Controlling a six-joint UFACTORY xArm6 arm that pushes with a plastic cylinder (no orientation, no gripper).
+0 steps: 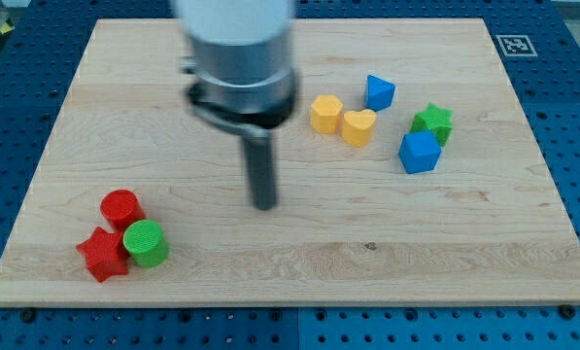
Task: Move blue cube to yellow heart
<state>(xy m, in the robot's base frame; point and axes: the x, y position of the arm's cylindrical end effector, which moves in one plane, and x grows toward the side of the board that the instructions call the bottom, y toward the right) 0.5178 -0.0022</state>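
Wooden tabletop: blue cube sits well to the view's right of my tip, near yellow heart; end effector, a bare rod, holds nothing.

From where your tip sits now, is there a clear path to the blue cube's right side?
Probably yes. My tip stands on bare board left of the blue cube; swinging below it looks free, though the green star touches its upper right.

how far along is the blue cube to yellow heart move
Done: nothing visible; the blue cube sits apart from the yellow heart, toward the view's right and lower. In hand: my tip rests on bare board, well to the view's left of both. Left: reach the cube and push it leftward.
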